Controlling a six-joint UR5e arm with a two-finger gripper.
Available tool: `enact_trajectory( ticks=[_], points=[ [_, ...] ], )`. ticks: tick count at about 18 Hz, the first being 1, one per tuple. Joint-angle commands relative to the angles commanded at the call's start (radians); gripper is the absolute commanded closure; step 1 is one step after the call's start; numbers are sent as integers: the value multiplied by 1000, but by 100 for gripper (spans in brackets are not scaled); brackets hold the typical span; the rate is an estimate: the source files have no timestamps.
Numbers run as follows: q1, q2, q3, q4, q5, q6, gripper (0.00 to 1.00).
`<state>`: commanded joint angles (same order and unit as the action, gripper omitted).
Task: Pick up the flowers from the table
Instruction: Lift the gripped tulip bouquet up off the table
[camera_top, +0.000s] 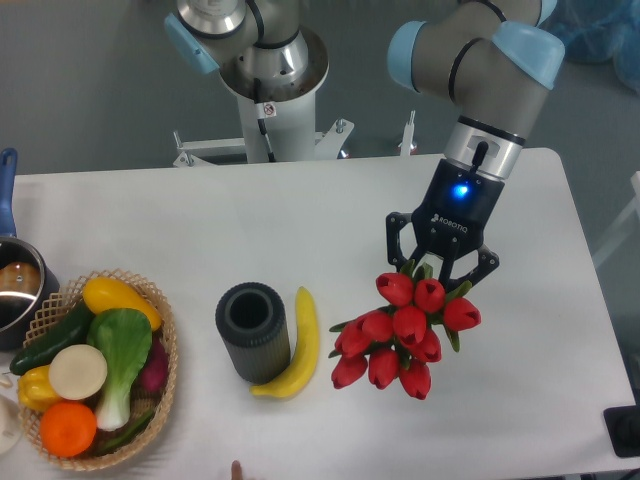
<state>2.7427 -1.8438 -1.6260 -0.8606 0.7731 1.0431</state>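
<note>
The flowers (405, 335) are a bunch of red tulip buds with green stems, right of the table's middle. My gripper (437, 268) points down at the stem end of the bunch, its black fingers closed around the stems just above the buds. The stems are mostly hidden under the gripper. The buds hang toward the front, and I cannot tell whether they touch the white table (540, 330) or hover above it.
A yellow banana (300, 345) and a black cylinder (252, 331) lie left of the flowers. A wicker basket (168, 345) of produce stands at the front left, a pot (20, 285) behind it. The arm reaches in from beyond the table's back edge.
</note>
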Motion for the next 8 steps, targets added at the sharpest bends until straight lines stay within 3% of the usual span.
enact_trajectory(
  ticks=[8],
  points=[
    [2, -2, 6, 0, -5, -2, 60]
  ],
)
